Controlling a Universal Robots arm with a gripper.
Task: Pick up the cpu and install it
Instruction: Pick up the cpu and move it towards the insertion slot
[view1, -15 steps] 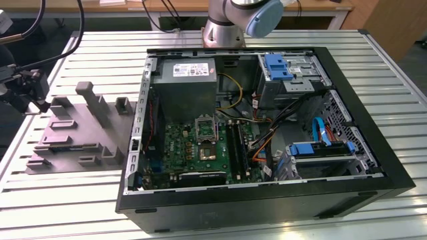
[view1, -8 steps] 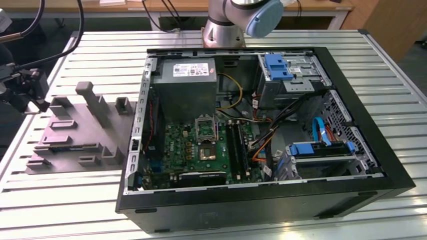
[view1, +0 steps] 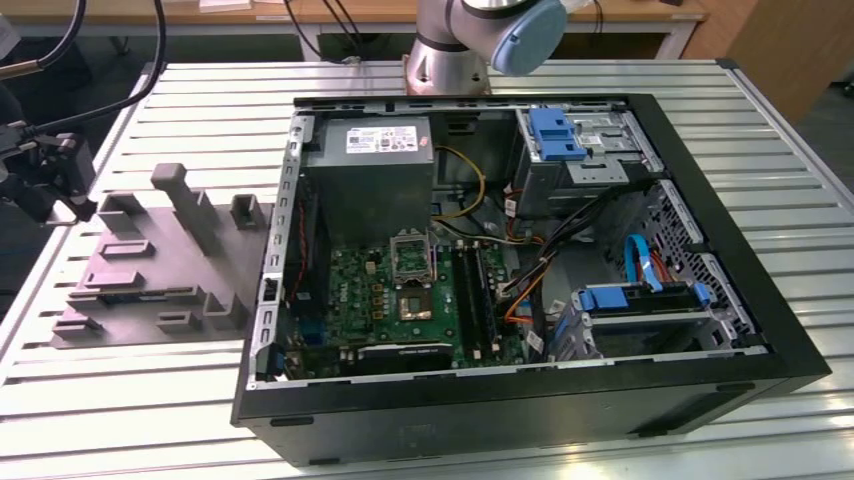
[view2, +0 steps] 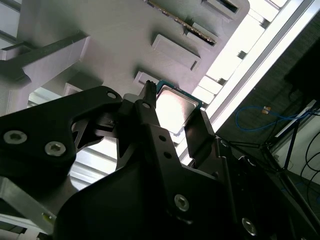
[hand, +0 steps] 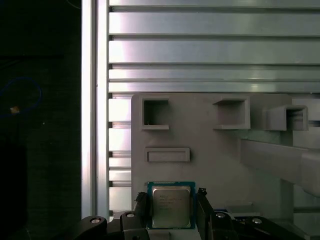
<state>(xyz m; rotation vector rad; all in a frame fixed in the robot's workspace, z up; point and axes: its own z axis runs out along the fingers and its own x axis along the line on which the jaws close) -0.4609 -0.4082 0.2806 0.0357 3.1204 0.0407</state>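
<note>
Cpu in the end effector
The cpu lies right between the end effector's two sides, above the tray. It grips the cpu.

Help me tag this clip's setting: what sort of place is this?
Probably a robotics lab bench: a robot arm standing on a slotted aluminium table, an opened desktop computer case with its motherboard exposed, and a grey fixture tray.
</note>
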